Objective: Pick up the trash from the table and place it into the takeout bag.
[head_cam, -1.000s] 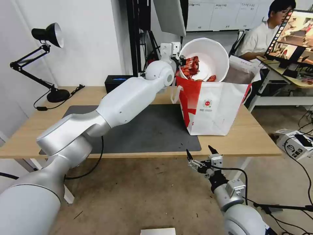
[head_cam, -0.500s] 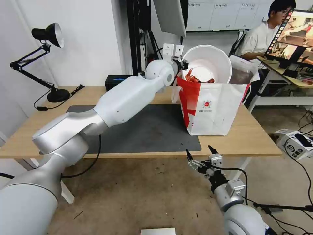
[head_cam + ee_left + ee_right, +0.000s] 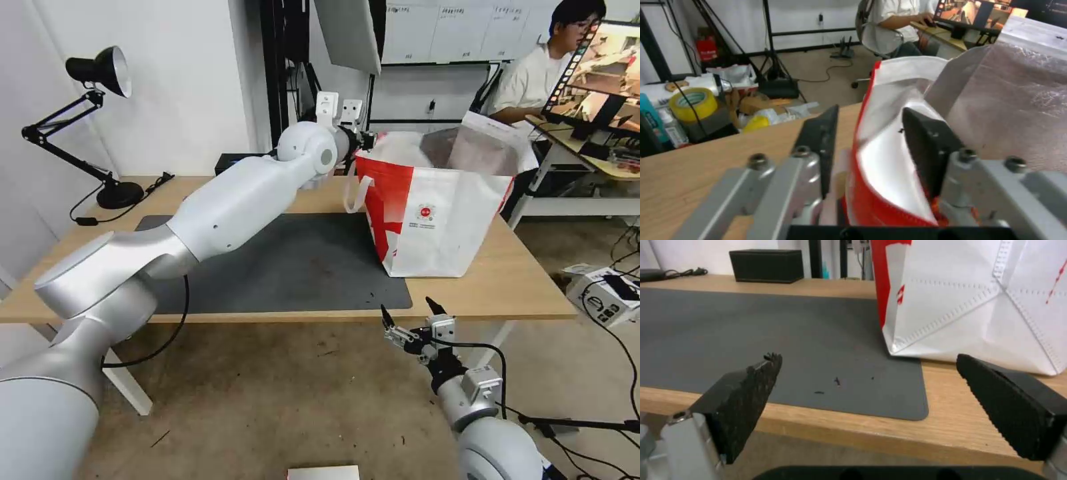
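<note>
On the table [image 3: 520, 280], the bowl had dropped from view into the bag [image 3: 433, 213]; the left gripper [image 3: 871, 140], spread, straddled its rim. The right gripper [image 3: 410, 317] hung spread in front of the table edge.

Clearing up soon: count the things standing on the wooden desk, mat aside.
3: the desk lamp at its far left, the black box at the back behind the left arm, the takeout bag on its right. Arm and bag may hide more.
</note>
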